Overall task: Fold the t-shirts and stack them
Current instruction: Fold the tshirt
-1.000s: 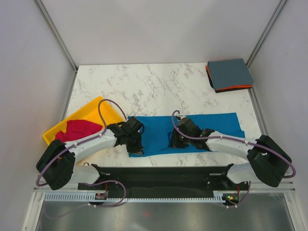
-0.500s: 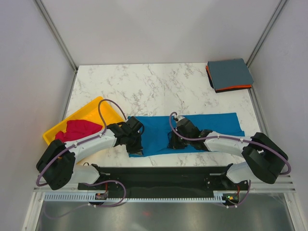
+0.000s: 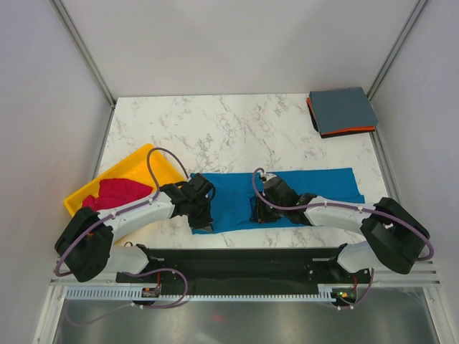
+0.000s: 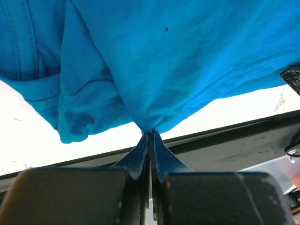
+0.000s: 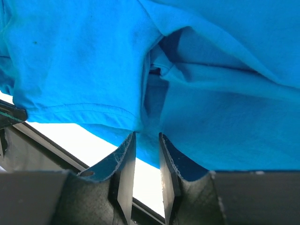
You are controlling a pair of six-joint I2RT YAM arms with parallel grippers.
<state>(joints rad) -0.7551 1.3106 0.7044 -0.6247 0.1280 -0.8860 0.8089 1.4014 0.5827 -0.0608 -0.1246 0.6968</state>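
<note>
The bright blue t-shirt (image 3: 301,192) lies spread as a wide strip near the table's front edge. My left gripper (image 3: 204,219) is at its front left corner; in the left wrist view the jaws (image 4: 151,135) are shut on the shirt's hem (image 4: 154,84). My right gripper (image 3: 259,212) is at the front hem near the middle; its jaws (image 5: 147,137) stand narrowly apart with nothing pinched between them yet. The magenta-red shirt (image 3: 115,192) lies crumpled in the yellow tray. The slate grey-blue shirt (image 3: 342,109) lies folded on the orange one (image 3: 358,131).
The yellow tray (image 3: 143,159) sits at the front left, close to my left arm. The folded stack is at the far right corner. The black base rail (image 3: 237,254) runs along the table's front edge. Grey walls close in both sides.
My right gripper has come down slightly at the blue shirt's front hem. The left gripper and the shirts have stayed put.
</note>
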